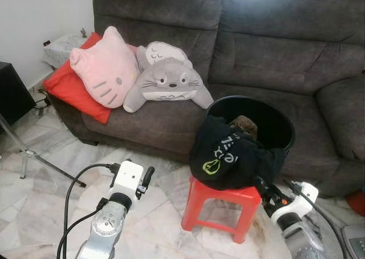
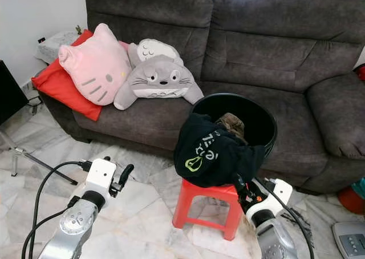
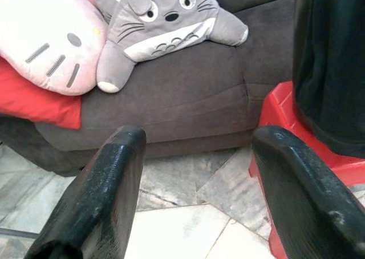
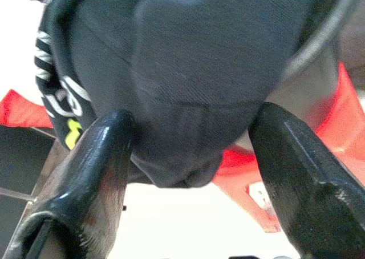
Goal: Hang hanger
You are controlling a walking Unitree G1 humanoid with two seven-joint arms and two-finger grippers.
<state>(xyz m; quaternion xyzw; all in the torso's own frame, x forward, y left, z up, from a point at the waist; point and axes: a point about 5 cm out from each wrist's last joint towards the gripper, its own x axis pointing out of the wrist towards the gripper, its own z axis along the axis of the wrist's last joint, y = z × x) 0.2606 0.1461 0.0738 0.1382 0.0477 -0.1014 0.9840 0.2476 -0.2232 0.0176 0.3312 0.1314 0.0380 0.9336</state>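
No hanger can be made out. A black shirt (image 1: 228, 156) droops over the rim of a black bucket (image 1: 279, 125) on a red stool (image 1: 219, 205). At the stool's 4 o'clock the right gripper (image 4: 191, 150) is spread wide around the shirt's hanging fold. At its 9 o'clock the left gripper (image 3: 194, 190) gapes wide and empty, facing the sofa (image 1: 285, 53), where pillows (image 1: 137, 73) lie at 11 o'clock.

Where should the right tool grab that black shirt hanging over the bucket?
Best guess: the low fold of the black shirt drooping over the red stool, approached from the robot's side. The open right tool already straddles that hanging bulge.
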